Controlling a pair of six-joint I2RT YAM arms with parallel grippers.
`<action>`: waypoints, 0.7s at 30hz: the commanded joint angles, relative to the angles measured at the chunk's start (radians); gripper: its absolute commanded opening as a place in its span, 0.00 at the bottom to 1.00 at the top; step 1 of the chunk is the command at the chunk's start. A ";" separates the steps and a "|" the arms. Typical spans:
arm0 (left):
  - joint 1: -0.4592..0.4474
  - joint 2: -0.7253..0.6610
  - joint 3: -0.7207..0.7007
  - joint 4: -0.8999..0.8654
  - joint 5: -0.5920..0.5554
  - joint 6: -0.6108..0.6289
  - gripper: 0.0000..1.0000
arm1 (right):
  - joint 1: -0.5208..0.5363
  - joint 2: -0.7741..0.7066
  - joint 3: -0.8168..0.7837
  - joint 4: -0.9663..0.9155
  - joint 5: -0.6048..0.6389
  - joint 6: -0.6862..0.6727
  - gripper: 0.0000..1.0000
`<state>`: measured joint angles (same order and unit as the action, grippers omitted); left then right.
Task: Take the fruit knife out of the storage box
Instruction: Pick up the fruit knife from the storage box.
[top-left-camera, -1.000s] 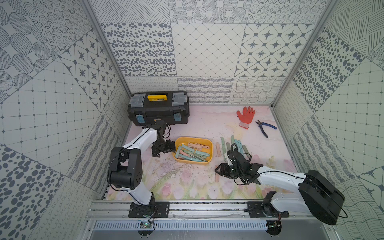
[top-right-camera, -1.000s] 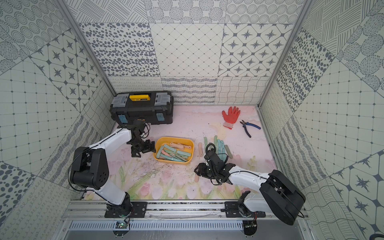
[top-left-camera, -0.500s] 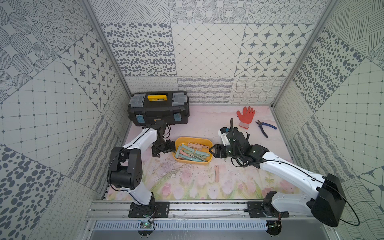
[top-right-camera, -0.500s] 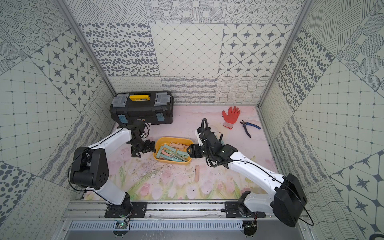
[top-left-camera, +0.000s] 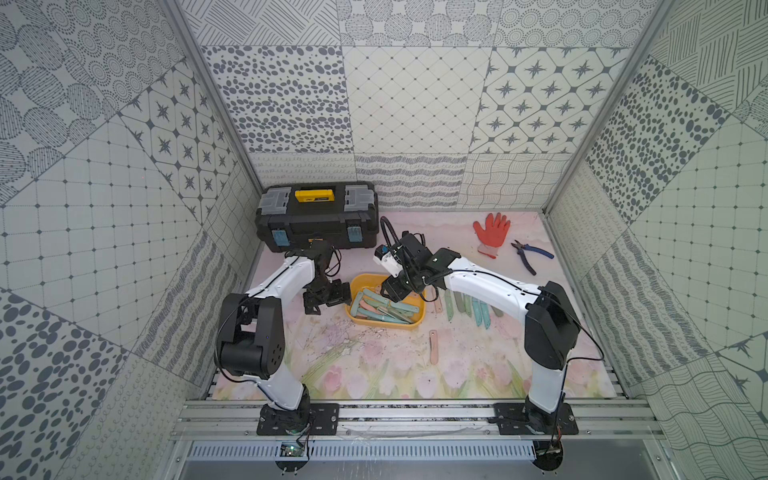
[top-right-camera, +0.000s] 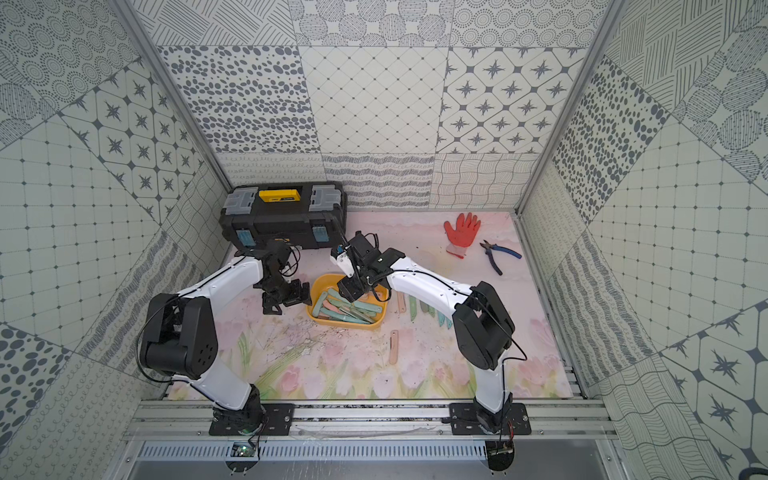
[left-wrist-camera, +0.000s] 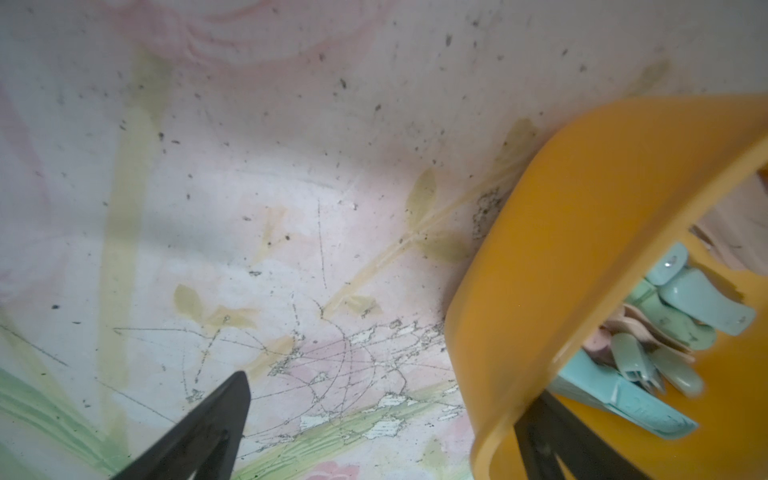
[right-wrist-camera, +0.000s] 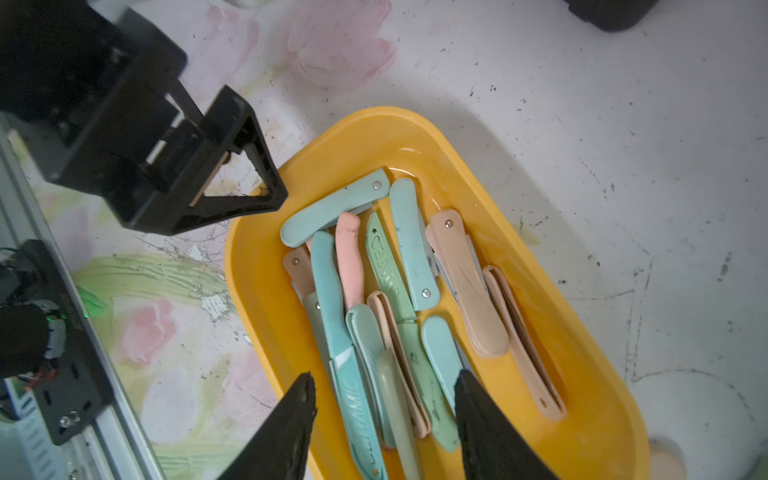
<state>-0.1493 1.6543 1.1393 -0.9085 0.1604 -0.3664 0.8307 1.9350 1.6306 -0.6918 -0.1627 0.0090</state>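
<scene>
Left arm (top-left-camera: 286, 276), right arm (top-left-camera: 486, 286): white link shells, bulky black joint housings, thin black cables (top-left-camera: 385, 230) along links. Black base plates (top-left-camera: 324, 419), bolted. Left gripper (top-left-camera: 328, 297), right gripper (right-wrist-camera: 382, 380): matte black, wedge-shaped fingers. White camera block (top-left-camera: 384, 257) at right wrist.

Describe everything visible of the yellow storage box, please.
The storage box is a shallow yellow plastic tub with rounded corners and no lid, flat on the floral mat. Pastel fruit knives lie piled inside. The open left end effector straddles one end wall; the open right end effector hovers over the knives.
</scene>
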 joint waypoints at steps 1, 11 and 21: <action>0.008 -0.006 0.016 -0.045 -0.015 -0.009 0.96 | -0.001 0.082 0.097 -0.077 0.051 -0.105 0.53; 0.007 -0.004 0.016 -0.045 -0.014 -0.008 0.96 | -0.001 0.272 0.261 -0.164 0.101 -0.167 0.53; 0.008 -0.007 0.016 -0.044 -0.014 -0.009 0.96 | -0.002 0.335 0.305 -0.165 0.141 -0.184 0.57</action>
<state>-0.1493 1.6543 1.1393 -0.9085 0.1608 -0.3664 0.8288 2.2471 1.8931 -0.8513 -0.0383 -0.1471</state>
